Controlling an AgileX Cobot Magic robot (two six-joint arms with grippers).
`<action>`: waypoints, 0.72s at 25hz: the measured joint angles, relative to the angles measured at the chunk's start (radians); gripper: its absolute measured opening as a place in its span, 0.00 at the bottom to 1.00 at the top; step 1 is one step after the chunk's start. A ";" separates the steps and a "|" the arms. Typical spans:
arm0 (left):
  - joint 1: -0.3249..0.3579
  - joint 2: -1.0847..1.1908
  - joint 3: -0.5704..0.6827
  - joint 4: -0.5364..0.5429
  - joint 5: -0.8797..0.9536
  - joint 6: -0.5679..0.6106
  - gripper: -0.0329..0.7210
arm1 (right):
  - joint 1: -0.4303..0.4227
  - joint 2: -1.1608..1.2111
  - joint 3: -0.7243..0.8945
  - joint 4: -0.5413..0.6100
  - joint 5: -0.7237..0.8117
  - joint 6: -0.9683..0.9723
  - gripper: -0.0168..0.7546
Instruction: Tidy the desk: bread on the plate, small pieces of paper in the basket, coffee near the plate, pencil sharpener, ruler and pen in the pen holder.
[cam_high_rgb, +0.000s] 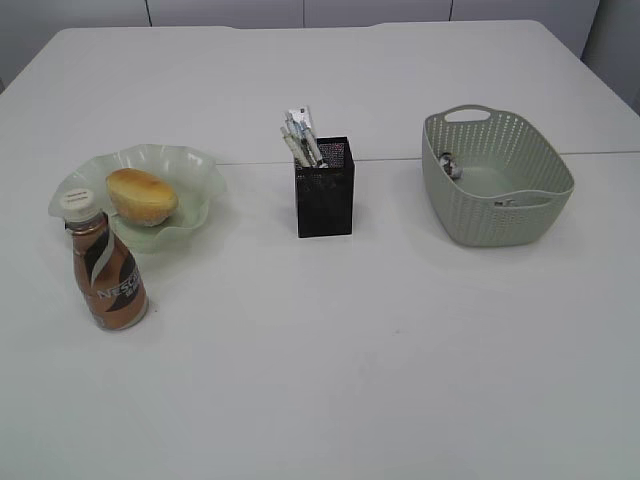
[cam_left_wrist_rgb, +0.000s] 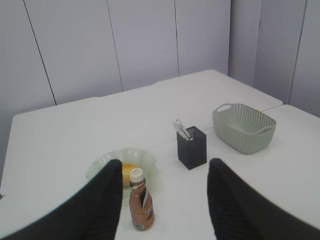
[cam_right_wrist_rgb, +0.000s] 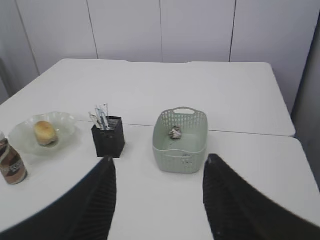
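Both grippers hang high above the big white counter (cam_high_rgb: 330, 350) with their jaws apart and nothing in them. The left gripper (cam_left_wrist_rgb: 165, 200) points almost level out toward the brown shiny coffee bottle with the cream cap (cam_left_wrist_rgb: 141, 205). The right gripper (cam_right_wrist_rgb: 159, 200) points almost level out toward the grey-green plastic basket with little holes (cam_right_wrist_rgb: 180, 150).

The golden-brown oval bread (cam_high_rgb: 142, 196) lies in the pale green wavy glass plate (cam_high_rgb: 190, 160). The coffee bottle stands just beside the plate. Pens and other small things stick out of the square black mesh pen holder (cam_high_rgb: 325, 195). A crumpled bit of paper (cam_right_wrist_rgb: 175, 132) lies in the basket.

The tidy-up looks done. The bread is likely soft, so a gentle hold on its sides is best. The bottle is likely smooth and slippery, best held around its middle. The glass plate could break.
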 joint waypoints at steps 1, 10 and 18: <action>0.000 -0.027 0.000 0.000 0.000 -0.007 0.57 | 0.000 -0.017 0.015 -0.018 0.000 -0.002 0.59; 0.000 -0.207 0.097 0.001 0.002 -0.021 0.58 | 0.000 -0.312 0.231 -0.063 0.008 -0.006 0.59; 0.006 -0.212 0.427 0.016 0.002 0.056 0.65 | -0.004 -0.312 0.523 0.041 0.003 -0.093 0.59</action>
